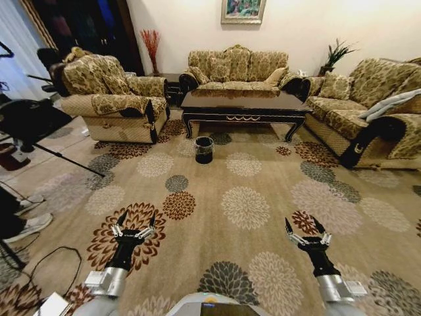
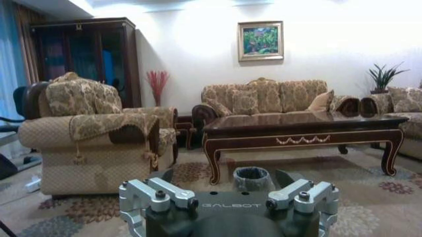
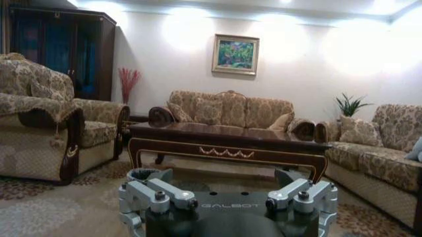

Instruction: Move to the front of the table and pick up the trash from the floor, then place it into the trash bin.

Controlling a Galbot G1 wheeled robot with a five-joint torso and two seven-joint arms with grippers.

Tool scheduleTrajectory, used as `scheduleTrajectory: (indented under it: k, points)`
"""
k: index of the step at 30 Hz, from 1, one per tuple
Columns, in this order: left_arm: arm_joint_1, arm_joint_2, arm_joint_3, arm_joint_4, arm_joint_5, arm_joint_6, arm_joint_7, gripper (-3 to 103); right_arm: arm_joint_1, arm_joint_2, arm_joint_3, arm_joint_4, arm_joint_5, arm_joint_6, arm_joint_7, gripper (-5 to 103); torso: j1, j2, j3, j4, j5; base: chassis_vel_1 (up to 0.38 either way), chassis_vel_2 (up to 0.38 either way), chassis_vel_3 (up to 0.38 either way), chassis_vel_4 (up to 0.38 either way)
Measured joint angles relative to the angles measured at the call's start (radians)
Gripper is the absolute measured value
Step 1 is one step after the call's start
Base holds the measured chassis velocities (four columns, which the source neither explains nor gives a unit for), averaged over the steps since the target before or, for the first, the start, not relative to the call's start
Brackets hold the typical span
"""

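Observation:
The table [image 1: 243, 105] stands far ahead in front of the back sofa, with the floor [image 1: 217, 181] stretching between it and me. The trash bin [image 1: 204, 149] sits on the carpet just before the table's left end; it also appears as the bin [image 2: 252, 178] in the left wrist view and the bin [image 3: 142, 174] in the right wrist view. The trash is too small to make out on the patterned carpet. My left gripper [image 1: 135, 220] and right gripper [image 1: 304, 227] hover open and empty over the near carpet, pointing toward the table [image 2: 297, 133].
An armchair [image 1: 115, 99] stands at the left, a sofa [image 1: 237, 66] behind the table, another sofa [image 1: 368, 99] at the right. Tripod legs [image 1: 59, 157], cables [image 1: 46, 260] and a person's shoes [image 1: 26, 224] lie along the left edge. Open carpet leads to the bin.

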Motion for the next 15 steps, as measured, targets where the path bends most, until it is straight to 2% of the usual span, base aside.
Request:
scheduleTrajectory:
  k: [15]
  points:
    - [0.000, 0.000, 0.000, 0.000, 0.000, 0.000, 0.000, 100, 0.000, 0.000, 0.000, 0.000, 0.000, 0.000, 0.000, 100, 0.028, 0.066, 0.037, 0.0000, 0.0000, 0.000, 0.000, 0.000, 0.000]
